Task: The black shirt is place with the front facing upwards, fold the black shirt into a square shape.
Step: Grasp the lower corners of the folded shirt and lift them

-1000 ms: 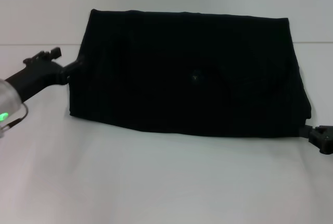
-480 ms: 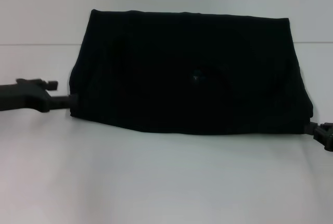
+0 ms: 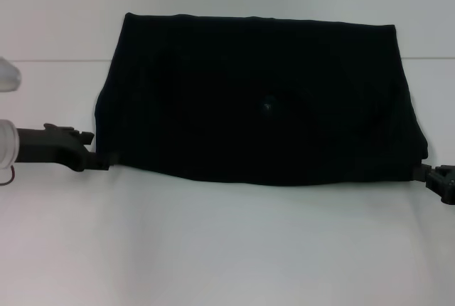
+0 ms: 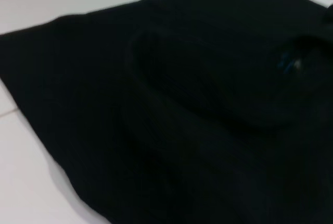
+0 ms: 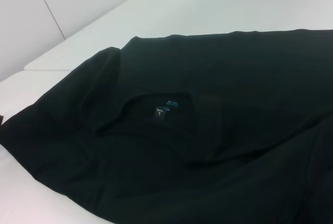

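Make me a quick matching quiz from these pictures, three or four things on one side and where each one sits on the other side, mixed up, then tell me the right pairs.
Things:
1. black shirt
2. left gripper
3. right gripper
4. neck label

Places:
A. at the shirt's near corner on the robot's right
B. lying folded across the middle of the white table
C. inside the collar opening
D. at the shirt's near corner on the robot's left

Pairs: 1-B, 2-D, 3-A, 4-C

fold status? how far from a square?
Done: black shirt already folded into a wide band, neck label showing. In hand: left gripper empty, open at its near-left corner, right gripper at its near-right corner. Left: fold the sides across; it is still wider than deep.
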Robot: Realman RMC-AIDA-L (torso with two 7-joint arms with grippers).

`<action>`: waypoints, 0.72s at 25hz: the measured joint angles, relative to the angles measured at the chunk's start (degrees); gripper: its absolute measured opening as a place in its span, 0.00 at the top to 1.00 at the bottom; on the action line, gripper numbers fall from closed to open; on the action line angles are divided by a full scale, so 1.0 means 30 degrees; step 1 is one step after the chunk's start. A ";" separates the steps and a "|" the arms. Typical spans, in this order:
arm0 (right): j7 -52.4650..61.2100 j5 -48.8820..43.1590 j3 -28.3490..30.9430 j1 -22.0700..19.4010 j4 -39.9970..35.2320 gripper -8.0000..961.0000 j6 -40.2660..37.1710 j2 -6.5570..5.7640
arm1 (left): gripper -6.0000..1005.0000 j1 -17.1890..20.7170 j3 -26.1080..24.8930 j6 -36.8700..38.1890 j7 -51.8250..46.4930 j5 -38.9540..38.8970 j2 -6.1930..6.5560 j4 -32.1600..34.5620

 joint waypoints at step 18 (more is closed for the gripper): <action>-0.0242 0.0009 0.0351 -0.0196 0.0028 0.97 -0.0024 0.0059 | 0.26 -0.1520 0.0411 -0.1484 -0.0508 0.1823 -0.0141 -0.1506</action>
